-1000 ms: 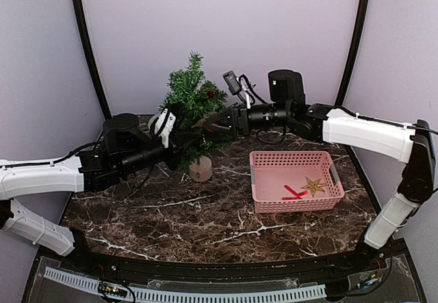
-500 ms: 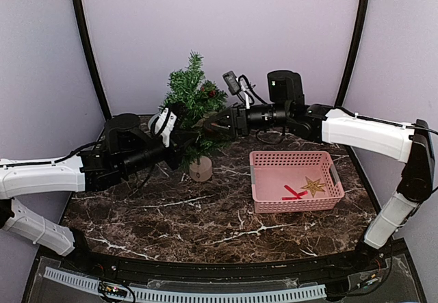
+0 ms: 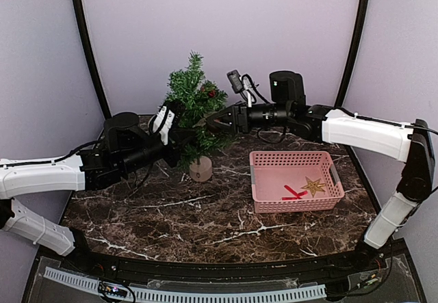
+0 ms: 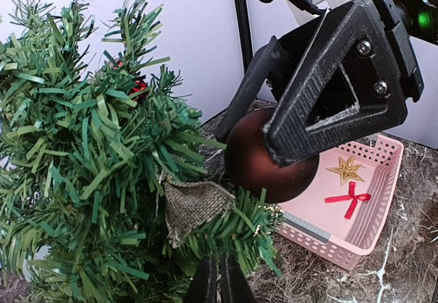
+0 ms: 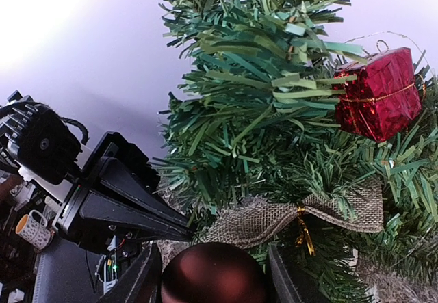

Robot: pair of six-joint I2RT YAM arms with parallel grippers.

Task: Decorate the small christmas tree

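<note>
At the back of the marble counter (image 3: 205, 214), upper middle of the overhead frame, stands the small christmas tree (image 3: 194, 96): bristly green needles, tan cylindrical base (image 3: 200, 170), a burlap bow (image 5: 274, 221) and red foil gift box (image 5: 378, 94) hung on. Beside the bow the right end effector (image 3: 207, 122) clamps a glossy dark-brown ball (image 4: 256, 163); the left end effector (image 3: 186, 137) is pinched together low among branches.

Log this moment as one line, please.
left fingers: shut at small green fir tree | right fingers: gripping dark brown ball ornament at tree
</note>
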